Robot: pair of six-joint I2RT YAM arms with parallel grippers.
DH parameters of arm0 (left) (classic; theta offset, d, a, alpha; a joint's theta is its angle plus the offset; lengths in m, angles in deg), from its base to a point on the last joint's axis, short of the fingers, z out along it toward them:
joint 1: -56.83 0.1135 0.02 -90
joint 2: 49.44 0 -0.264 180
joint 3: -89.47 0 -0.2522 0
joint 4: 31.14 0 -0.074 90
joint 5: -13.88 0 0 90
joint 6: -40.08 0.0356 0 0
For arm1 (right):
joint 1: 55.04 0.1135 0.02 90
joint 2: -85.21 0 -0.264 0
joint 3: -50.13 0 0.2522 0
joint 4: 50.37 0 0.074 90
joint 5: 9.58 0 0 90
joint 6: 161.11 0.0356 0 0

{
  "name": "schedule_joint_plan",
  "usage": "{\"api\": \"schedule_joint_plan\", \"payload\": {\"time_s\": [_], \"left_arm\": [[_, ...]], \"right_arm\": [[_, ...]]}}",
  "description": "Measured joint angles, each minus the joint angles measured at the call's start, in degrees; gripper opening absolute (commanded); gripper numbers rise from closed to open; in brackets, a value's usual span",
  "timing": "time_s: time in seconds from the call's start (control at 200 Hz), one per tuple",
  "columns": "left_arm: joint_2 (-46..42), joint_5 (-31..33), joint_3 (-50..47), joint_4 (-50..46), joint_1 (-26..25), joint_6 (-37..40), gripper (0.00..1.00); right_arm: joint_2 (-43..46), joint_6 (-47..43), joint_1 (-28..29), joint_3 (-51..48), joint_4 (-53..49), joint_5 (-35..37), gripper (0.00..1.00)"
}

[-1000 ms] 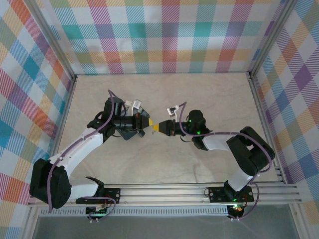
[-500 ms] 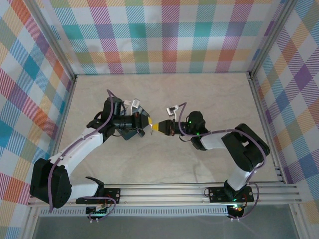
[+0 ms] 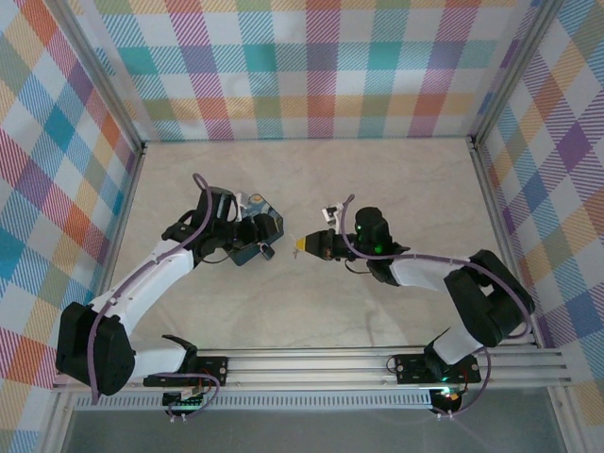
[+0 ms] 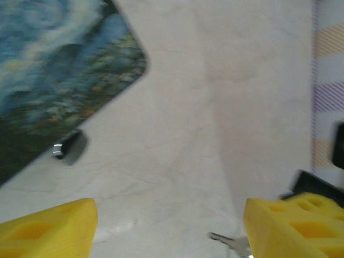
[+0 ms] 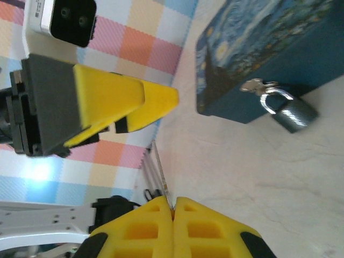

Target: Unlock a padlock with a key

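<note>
Right gripper (image 5: 173, 205) pinched the thin, stiff, likely slippery key (image 5: 163, 177) by its flats; left gripper (image 4: 169, 220) gaped near the dangling padlock (image 5: 294, 114).

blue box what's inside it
The contents cannot be seen: the blue box looks closed. What shows is its night-sky printed top, its teal side, and a small grey padlock hanging from the silver hasp on that side.

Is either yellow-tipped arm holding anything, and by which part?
The right gripper pinches the thin grey metal key by one end between shut jaws; the rest pokes out. The left gripper is open, holding nothing.
</note>
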Motion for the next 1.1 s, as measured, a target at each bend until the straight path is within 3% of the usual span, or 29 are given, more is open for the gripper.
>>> {"api": "schedule_joint_plan", "payload": {"time_s": [0.25,0.485,0.79,1.0,1.1], "left_arm": [[7.48,23.61,0.92,-3.98,-12.04,-8.96,0.73],[16.39,38.8,3.96,-5.07,-17.49,-17.59,0.74],[24.7,49.35,7.45,-6.1,-19.85,-30.42,0.74],[30.1,51.82,10.67,-7.21,-20.94,-36.89,0.73],[32.65,52.5,12.55,-7.85,-21.22,-38.95,0.65]], "right_arm": [[2.99,-8.55,-2.69,0.68,-17.92,6.82,0.01],[4.87,-11.15,-3.08,0.66,-22.01,8.46,0.01],[4.2,-11.15,-3.08,0.44,-21.51,8.24,0.01],[3.87,-11.19,-3.08,0.33,-21.33,8.22,0.02],[3.87,-11.34,-3.08,0.28,-21.33,8.02,0.02]]}}
